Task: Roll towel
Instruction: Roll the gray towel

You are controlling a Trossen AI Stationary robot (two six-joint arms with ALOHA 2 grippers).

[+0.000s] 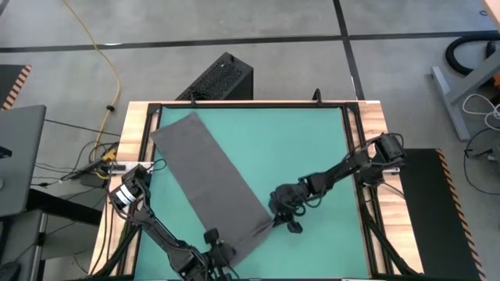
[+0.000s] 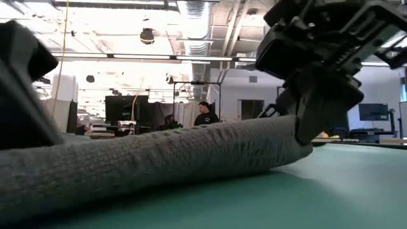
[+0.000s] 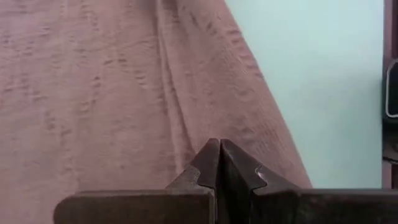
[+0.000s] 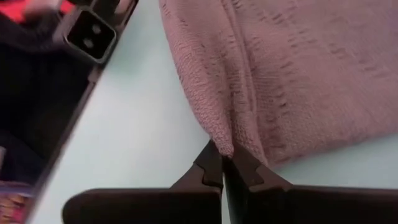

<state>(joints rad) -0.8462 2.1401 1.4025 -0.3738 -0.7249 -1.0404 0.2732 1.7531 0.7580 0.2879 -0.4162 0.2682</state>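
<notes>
Matt woven cloth towel (image 1: pixel 211 181)

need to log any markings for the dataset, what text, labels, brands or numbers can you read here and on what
None can be read.
The towel is plain, with no tag or print showing.
The mat bears no markings.
The black box beyond the table shows no legible label.
Screens in the room behind are too small to read.

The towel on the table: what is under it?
The towel lies diagonally on the green mat, which shows all around it. The mat under the cloth is covered, so anything there cannot be seen. The left gripper and the right gripper pinch its near corners.
</notes>
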